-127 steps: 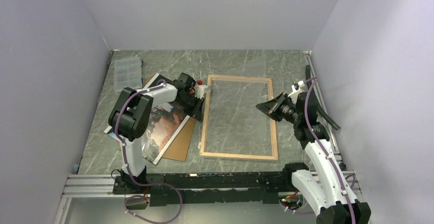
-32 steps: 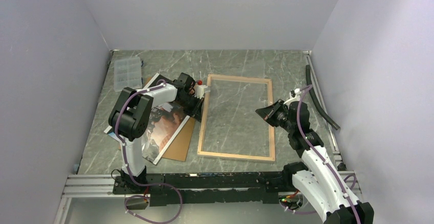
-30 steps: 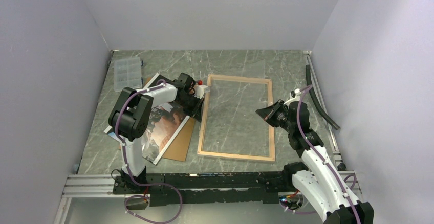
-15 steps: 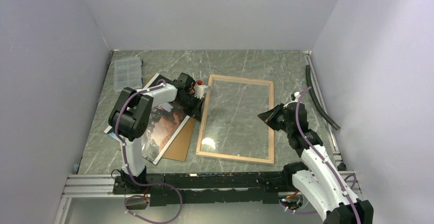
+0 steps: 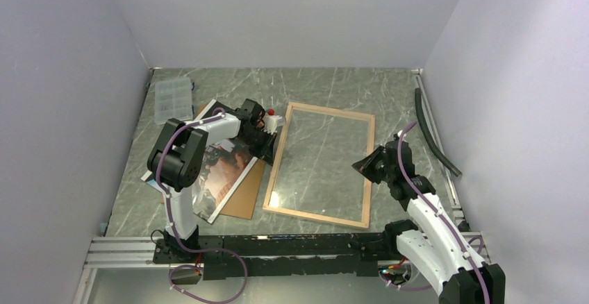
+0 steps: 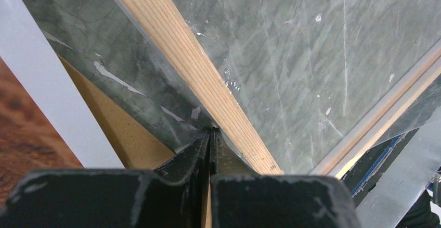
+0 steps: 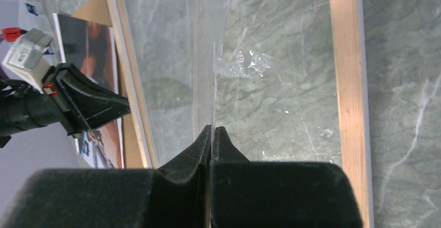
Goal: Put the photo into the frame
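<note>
The photo (image 5: 228, 169) lies flat, picture side up, on top of a brown board (image 5: 246, 201). It is just to the left of the frame (image 5: 274, 167). The frame lies flat too, wood side up, and the table (image 5: 326, 85) shows through it. The frame's long sides run from the robot toward the far wall and lean a little to the right at the far end. The photo leans the same way, but it looks more crooked. The left claw (image 6: 209, 134) is closed, tips pressed together with nothing to see between them. It sits right up against the outside of the frame's left long side, about halfway along, so it is between the photo and the frame. The right claw (image 7: 213, 130) is across on the frame's right long side, about halfway along. It is pinched shut on a thin clear sheet (image 7: 213, 72) that stands up from its tips. I cannot tell if that sheet is the frame's own window or a loose film. To get in, the photo has to travel to the right. The left claw is much nearer to it, while the right claw has the whole frame in the way. So I think the left claw should fetch the photo, and the photo will need a small turn so its long sides match the frame's.
</note>
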`<state>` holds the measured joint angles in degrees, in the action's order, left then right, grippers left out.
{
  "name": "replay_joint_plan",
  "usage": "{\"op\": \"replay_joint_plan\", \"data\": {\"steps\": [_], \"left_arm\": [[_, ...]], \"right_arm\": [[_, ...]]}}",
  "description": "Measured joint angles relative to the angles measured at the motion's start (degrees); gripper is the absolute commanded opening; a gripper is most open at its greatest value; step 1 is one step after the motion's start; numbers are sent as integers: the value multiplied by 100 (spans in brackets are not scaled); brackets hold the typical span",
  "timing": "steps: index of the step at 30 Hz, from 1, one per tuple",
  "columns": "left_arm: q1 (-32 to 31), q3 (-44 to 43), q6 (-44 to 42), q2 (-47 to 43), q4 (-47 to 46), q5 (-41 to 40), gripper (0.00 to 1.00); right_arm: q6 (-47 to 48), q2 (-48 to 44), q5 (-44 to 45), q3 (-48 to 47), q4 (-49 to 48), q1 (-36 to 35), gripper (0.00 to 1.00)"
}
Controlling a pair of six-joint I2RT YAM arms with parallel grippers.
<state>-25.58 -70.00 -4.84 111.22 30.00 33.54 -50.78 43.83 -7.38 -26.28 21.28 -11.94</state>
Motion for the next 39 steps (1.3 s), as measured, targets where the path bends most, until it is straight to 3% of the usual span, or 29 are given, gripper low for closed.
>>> {"op": "replay_joint_plan", "data": {"steps": [11,25,39], "left_arm": [[0,0,0,0,0,2,7],[0,0,0,0,4,4,6],[4,0,0,0,7,9,6]], "right_arm": [[20,111,140,11,120,-140,0],[748,564,90,-461,741,-254,59],[1220,922,317,-741,1176,-262,67]]}}
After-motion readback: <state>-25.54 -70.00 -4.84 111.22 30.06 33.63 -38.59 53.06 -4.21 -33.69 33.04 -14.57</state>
